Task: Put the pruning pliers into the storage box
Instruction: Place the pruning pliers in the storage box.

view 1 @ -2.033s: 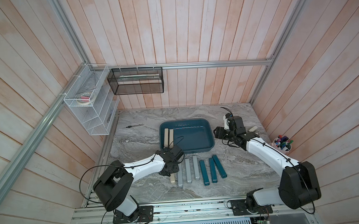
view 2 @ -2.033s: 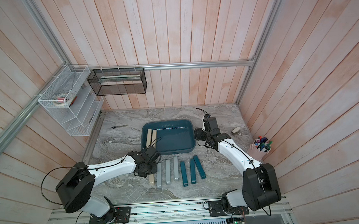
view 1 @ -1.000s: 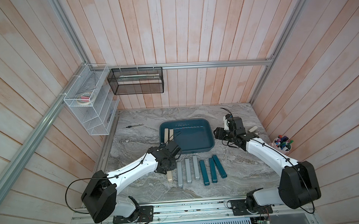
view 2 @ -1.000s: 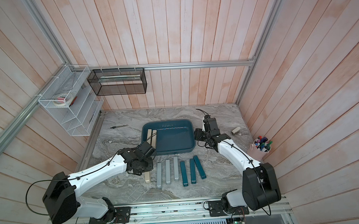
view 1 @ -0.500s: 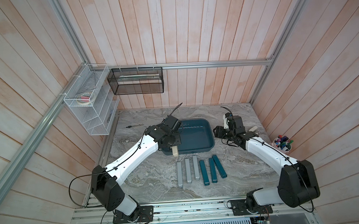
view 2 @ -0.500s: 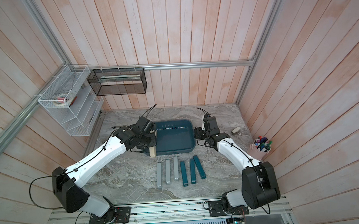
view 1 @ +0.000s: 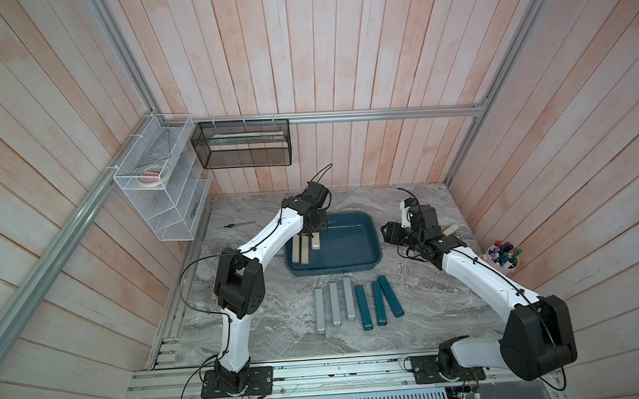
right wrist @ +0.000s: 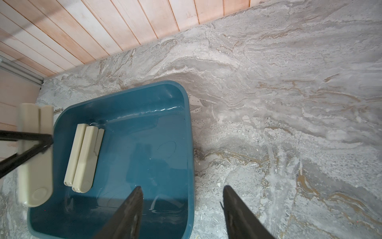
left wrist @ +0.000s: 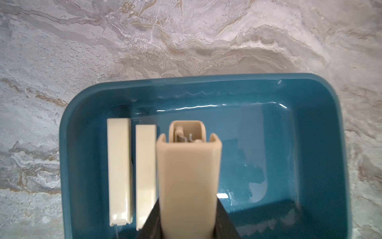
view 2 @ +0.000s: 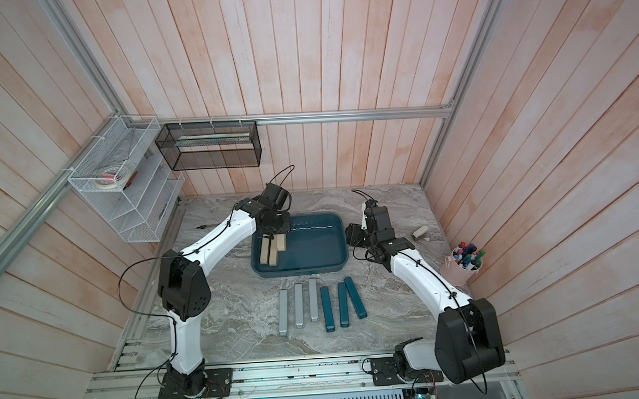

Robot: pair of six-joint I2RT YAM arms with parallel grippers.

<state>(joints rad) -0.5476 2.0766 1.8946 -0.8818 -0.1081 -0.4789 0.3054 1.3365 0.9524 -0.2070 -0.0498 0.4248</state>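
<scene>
The teal storage box (view 1: 332,272) sits mid-table. Two beige pruning pliers (view 1: 300,252) lie side by side in its left part, also seen in the left wrist view (left wrist: 119,171). My left gripper (left wrist: 189,207) is shut on a third beige one (view 1: 315,242), holding it well above the box floor beside those two. Three light grey pliers (view 1: 335,304) and three dark teal ones (view 1: 378,303) lie in a row on the table in front of the box. My right gripper (right wrist: 182,187) stands open over the box's right rim (right wrist: 191,144), holding nothing.
A pink cup of markers (view 1: 504,255) stands at the right wall, and a small beige object (view 1: 451,231) lies behind it. A thin silver tool (view 1: 241,224) lies at the back left. A black mesh basket (view 1: 243,148) and a white wire rack (view 1: 161,177) hang on the walls.
My left arm lifted the beige pliers from the left end of the table row and carried it back over the box. The right arm stayed put.
</scene>
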